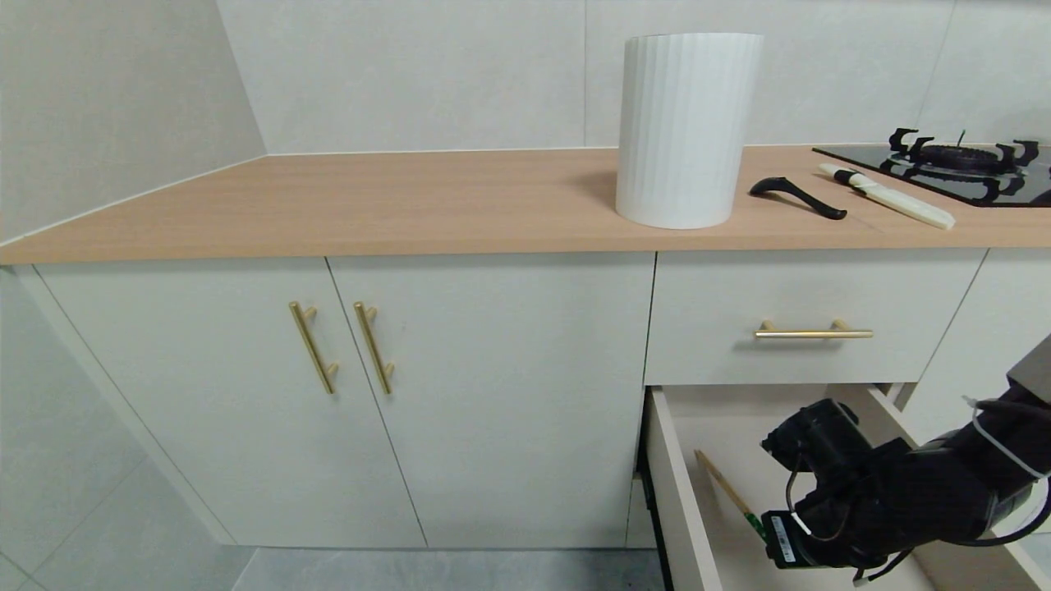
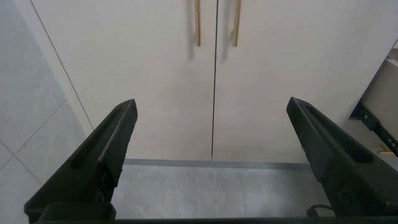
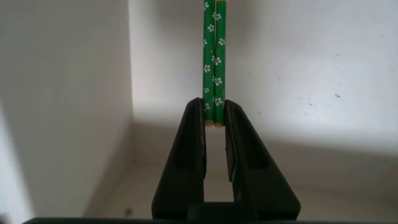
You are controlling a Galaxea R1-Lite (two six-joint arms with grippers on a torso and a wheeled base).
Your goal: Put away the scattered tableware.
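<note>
We see a pair of chopsticks (image 3: pixel 214 62) with green, flower-patterned ends clamped between the closed fingers of the right gripper (image 3: pixel 214 115). They are held inside the open drawer (image 1: pixel 677 492), angled above its pale floor near its left wall. The left gripper (image 2: pixel 211 109) hangs with its fingers spread wide and nothing between them, facing the cabinet doors (image 2: pixel 280 74). Up on the wooden countertop (image 1: pixel 369 205) we find a white ribbed container (image 1: pixel 686 127), a black-handled utensil (image 1: pixel 796 195) just beside it, and a cream knife (image 1: pixel 887 195) near the gas hob (image 1: pixel 961 164).
</note>
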